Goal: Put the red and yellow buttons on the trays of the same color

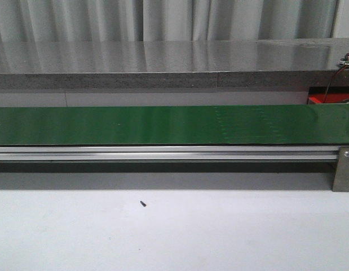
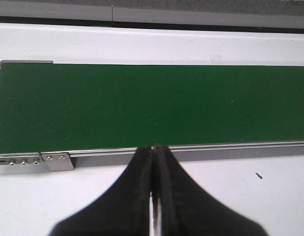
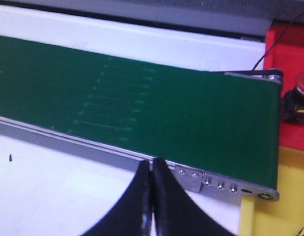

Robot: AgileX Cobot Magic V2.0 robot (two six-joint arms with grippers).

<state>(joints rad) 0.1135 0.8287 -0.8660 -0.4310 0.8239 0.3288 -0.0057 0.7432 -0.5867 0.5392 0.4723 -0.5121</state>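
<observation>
A red tray (image 3: pixel 290 46) stands past the end of the green belt (image 3: pixel 142 98), also seen in the front view as the red tray (image 1: pixel 323 100). On it lies a red-capped button (image 3: pixel 297 93) with a black body and a yellow band. A yellow tray (image 3: pixel 284 216) sits beside the red one, nearer the table's front. No yellow button shows. My right gripper (image 3: pixel 152 163) is shut and empty over the white table by the belt's rail. My left gripper (image 2: pixel 153 147) is likewise shut and empty at the rail near the belt's left end. Neither gripper appears in the front view.
The green conveyor belt (image 1: pixel 163 124) runs across the table with an aluminium rail (image 1: pixel 163 152) along its front. A grey ledge (image 1: pixel 163 62) rises behind it. A thin black cable (image 3: pixel 282 34) hangs over the red tray. A small dark speck (image 1: pixel 142 203) lies on the white table.
</observation>
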